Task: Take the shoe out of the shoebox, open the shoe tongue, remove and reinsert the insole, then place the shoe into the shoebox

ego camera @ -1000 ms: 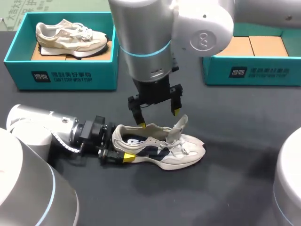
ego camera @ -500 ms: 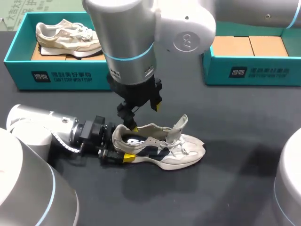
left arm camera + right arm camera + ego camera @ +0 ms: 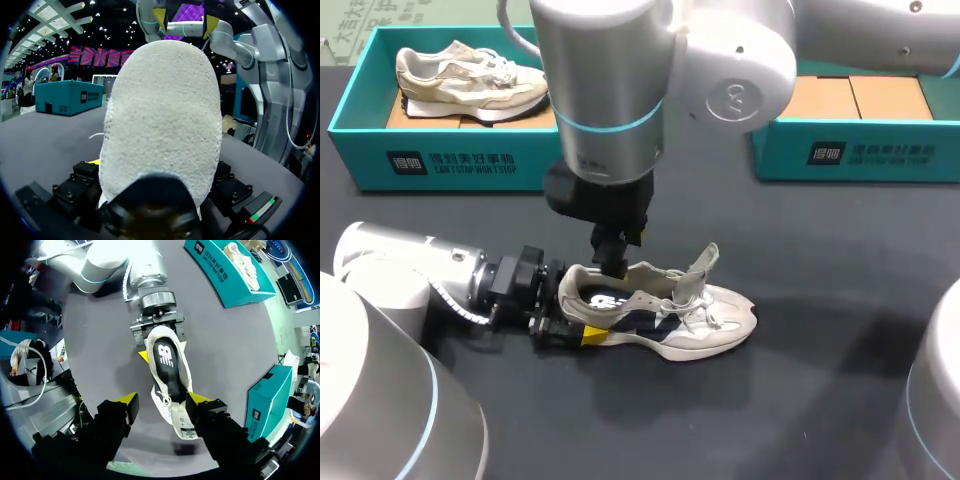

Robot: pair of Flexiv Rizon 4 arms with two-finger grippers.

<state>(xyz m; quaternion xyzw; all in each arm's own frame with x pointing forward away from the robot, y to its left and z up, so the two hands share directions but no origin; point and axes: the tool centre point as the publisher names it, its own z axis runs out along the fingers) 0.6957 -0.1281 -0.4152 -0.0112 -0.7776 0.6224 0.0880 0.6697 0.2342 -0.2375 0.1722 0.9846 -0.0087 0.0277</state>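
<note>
This is a robot manipulation workstation, of the lab or demonstration kind. The left arm (image 3: 410, 270) and right arm (image 3: 610, 90), both grey-white, work over a black matte table (image 3: 820, 400). On it are staged props: an open teal left shoebox (image 3: 450, 160) holding a beige sneaker (image 3: 470, 80), a right shoebox (image 3: 850, 152), and a white sneaker (image 3: 670, 315) on the tabletop.

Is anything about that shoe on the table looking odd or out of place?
Only the tongue of the shoe: it stands up instead of lying flat, baring the insole. The left claw pinches the heel. Nothing looks spilled or damaged.
</note>
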